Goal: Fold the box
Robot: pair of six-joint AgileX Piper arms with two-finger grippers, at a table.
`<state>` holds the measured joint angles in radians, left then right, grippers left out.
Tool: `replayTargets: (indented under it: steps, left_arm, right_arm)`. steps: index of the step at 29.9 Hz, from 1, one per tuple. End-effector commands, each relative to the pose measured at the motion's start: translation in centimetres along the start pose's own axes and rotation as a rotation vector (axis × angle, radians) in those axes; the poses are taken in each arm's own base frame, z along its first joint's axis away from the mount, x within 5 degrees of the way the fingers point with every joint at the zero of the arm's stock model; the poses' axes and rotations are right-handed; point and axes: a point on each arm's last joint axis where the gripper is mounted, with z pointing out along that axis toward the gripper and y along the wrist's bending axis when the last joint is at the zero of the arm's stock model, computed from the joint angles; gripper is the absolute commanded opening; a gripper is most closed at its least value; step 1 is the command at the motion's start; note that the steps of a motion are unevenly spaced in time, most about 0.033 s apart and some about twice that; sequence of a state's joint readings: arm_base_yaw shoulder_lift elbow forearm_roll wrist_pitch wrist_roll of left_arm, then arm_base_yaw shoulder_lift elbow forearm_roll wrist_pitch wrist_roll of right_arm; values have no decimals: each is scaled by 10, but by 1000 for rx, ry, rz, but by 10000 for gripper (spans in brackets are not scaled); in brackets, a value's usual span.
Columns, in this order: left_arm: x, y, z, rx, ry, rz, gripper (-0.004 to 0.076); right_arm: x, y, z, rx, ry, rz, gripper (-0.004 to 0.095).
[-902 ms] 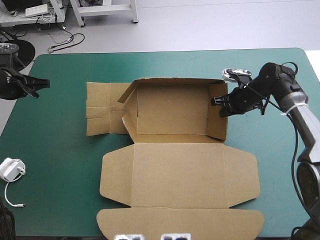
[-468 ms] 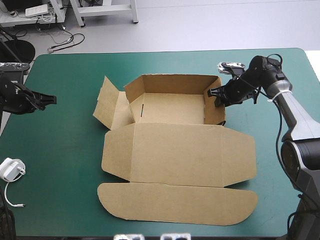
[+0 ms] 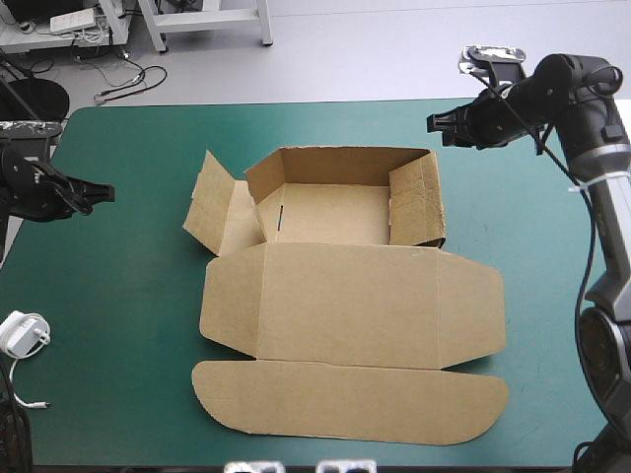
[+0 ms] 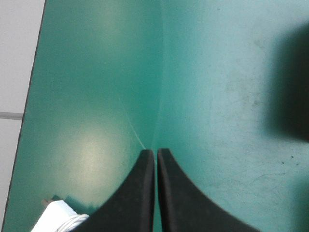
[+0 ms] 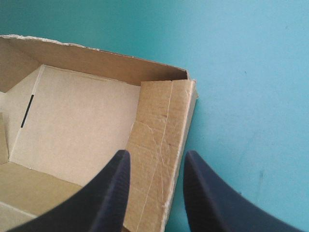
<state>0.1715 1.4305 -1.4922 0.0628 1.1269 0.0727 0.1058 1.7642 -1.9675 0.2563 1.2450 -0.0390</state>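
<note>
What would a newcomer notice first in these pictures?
The brown box fills the middle of the teal-green table: its far part is an open tray with raised walls, and its lid lies flat toward the near edge. The right gripper hangs open off the tray's far right corner, apart from it. The left gripper is shut over bare cover near the table's left edge.

Right tool (image 3: pixel 435 125) now off the box (image 3: pixel 345 315), perhaps higher.

Matt brown cardboard box (image 3: pixel 335 296); smooth, faintly glossy teal-green cover (image 3: pixel 118 296).
</note>
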Motion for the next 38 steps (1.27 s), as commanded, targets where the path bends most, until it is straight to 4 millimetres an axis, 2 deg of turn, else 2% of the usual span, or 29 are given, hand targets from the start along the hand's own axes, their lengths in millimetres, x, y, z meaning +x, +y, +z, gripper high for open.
replayTargets:
  steps: [1, 2, 5, 8, 15, 24, 25, 27, 30, 35, 38]
  left_arm:
    - [-6, 1, -15, -5, -88, -9, 7]
    - [-6, 1, -15, -5, -88, -9, 7]
    - [-6, 1, -14, -1, -86, -9, 7]
    - [-6, 0, -14, 0, -86, -7, 7]
    - [-6, 0, -14, 4, -87, -12, 7]
    - [-7, -9, -14, 105, -92, -60, 7]
    - [-8, -9, -14, 105, -91, -60, 7]
    - [-8, -9, -13, 106, -87, -60, 7]
    - [-8, -9, -11, 106, -83, -60, 7]
    - [-11, -9, -4, 107, -82, -62, 7]
    - [-12, -11, 0, 120, -78, -69, 7]
  right_arm:
    - [15, 6, -38, 11, -42, 3, 348]
    - [20, 6, -36, 14, -24, 6, 348]
    - [35, -1, -14, 19, 53, 6, 350]
    - [42, -6, 17, -7, 76, 33, 350]
    - [39, -16, 72, -51, 110, 40, 348]
    - [46, -27, 120, -60, 196, 30, 343]
    - [48, -28, 125, -63, 212, 35, 329]
    - [51, -29, 135, -84, 242, 46, 220]
    - [53, -28, 142, -119, 258, 28, -23]
    - [49, -22, 129, -147, 256, 25, -15]
    - [40, -20, 108, -154, 231, 6, -15]
